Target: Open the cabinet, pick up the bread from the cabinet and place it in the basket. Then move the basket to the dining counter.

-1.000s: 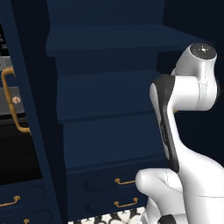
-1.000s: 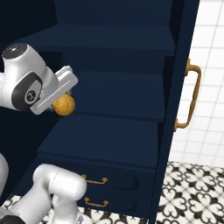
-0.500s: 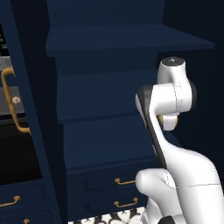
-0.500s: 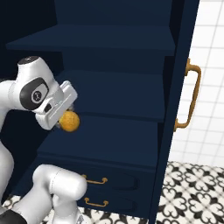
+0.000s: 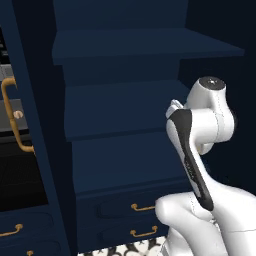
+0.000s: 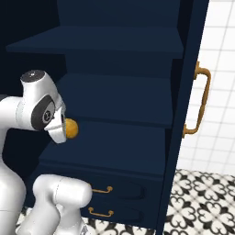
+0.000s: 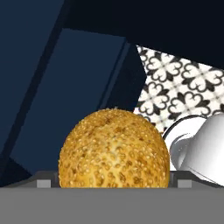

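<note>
The cabinet (image 5: 125,107) (image 6: 119,96) stands open, its navy shelves bare. My gripper (image 6: 67,130) hangs in front of the lower shelf, shut on the bread (image 6: 70,129), a round golden-brown seeded bun. In the hand view the bread (image 7: 114,151) sits between the finger tips, with the patterned floor beyond it. In the left base view my own forearm hides the gripper. The basket and the dining counter are out of view.
The open right door with its brass handle (image 6: 202,101) stands beside my arm, the left door handle (image 5: 10,115) on the other side. Low drawers with brass pulls (image 5: 142,206) (image 6: 101,189) lie under the shelves. Patterned floor tiles (image 6: 197,202) spread at the lower right.
My hand has come down and back from the shelves with the bread still in it, and the wrist has turned to point more to the right.
</note>
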Controlling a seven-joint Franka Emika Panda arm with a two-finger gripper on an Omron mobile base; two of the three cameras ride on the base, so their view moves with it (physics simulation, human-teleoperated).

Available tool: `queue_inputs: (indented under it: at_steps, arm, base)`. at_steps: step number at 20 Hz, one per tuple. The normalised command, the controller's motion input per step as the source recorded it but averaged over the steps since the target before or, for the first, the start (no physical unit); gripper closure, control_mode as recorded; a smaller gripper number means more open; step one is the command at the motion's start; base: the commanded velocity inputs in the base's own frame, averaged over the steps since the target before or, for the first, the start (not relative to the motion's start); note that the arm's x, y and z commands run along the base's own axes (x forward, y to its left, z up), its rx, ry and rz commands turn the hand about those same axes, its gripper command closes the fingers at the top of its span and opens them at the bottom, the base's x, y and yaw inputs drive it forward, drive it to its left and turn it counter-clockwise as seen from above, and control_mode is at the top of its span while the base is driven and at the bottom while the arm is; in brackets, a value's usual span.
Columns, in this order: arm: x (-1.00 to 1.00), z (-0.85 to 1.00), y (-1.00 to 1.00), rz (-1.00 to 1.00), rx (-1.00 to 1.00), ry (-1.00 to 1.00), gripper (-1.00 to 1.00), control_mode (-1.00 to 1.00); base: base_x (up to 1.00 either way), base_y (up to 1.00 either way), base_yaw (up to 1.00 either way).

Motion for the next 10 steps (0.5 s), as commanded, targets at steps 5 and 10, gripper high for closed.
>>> queue_inputs:
  at_steps: [5,10]
  arm:
    - [-0.1,0.0,0.0,0.95,-0.14,0.0,1.0,-1.0]
    - [-0.11,0.05,0.0,0.77,-0.29,0.06,1.0,-1.0]
  base:
    - [0.0,0.0,0.0]
    - [0.0,0.0,0.0]
